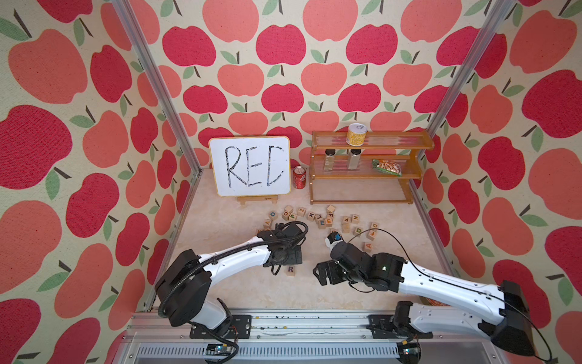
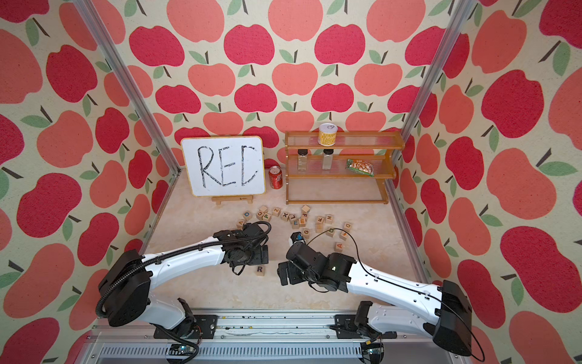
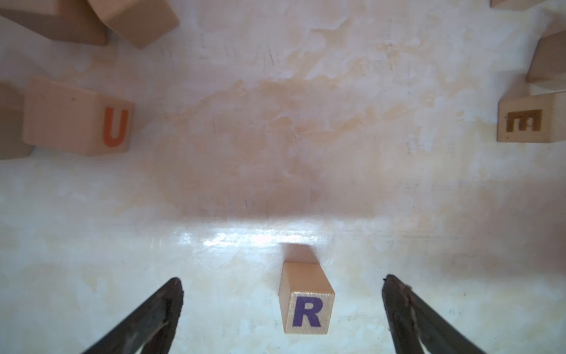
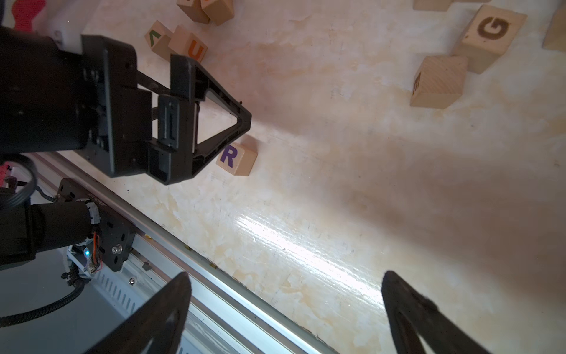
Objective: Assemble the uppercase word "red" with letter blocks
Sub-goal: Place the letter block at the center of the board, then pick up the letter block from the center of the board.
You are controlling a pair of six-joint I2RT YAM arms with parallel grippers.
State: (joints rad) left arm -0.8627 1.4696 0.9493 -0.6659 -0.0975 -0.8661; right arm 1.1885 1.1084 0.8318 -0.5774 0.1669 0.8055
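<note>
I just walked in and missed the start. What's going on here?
The robot is spelling RED with letter blocks. The R block sits alone in front, between the spread jaws of the left gripper, which is not touching it. The right gripper hangs open and empty nearby. The remaining blocks lie scattered farther back.

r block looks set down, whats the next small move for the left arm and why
Probably raise the left pincer straight up, clear of the R block: its fingers stand open on either side without touching, and the block sits flat on the table, letter up.
</note>
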